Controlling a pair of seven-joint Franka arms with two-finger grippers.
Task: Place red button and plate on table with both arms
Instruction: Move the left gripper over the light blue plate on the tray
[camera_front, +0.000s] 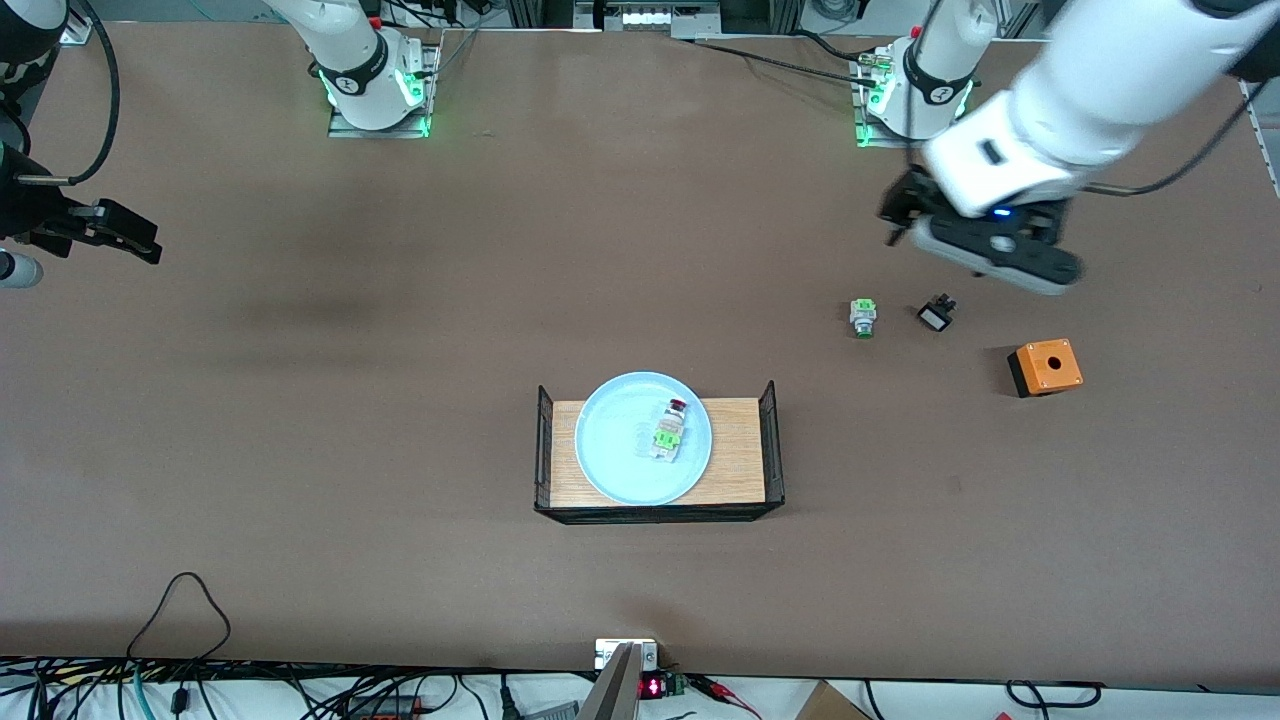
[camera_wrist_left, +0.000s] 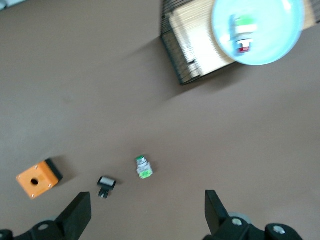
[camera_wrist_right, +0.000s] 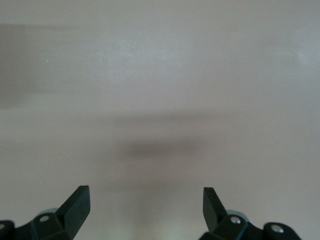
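The pale blue plate (camera_front: 612, 462) sits on a small wooden tray in the middle of the brown table (camera_front: 350, 420). The red button (camera_front: 670, 430) lies on its side in the plate. Both also show in the left wrist view, the plate (camera_wrist_left: 280, 30) with the red button (camera_wrist_left: 243, 32) on it. My left gripper (camera_front: 900, 215) is open and empty, up in the air over the table toward the left arm's end; its wrist view (camera_wrist_left: 146, 197) shows the fingers wide apart. My right gripper (camera_front: 130, 235) is open and empty over bare table at the right arm's end, fingers apart in its wrist view (camera_wrist_right: 146, 192).
The wooden tray (camera_front: 745, 450) has black wire ends and also shows in the left wrist view (camera_wrist_left: 187, 35). Near the left gripper lie a green-capped button (camera_front: 863, 318) (camera_wrist_left: 144, 168), a small black part (camera_front: 936, 315) (camera_wrist_left: 106, 184) and an orange box with a hole (camera_front: 1045, 367) (camera_wrist_left: 37, 180).
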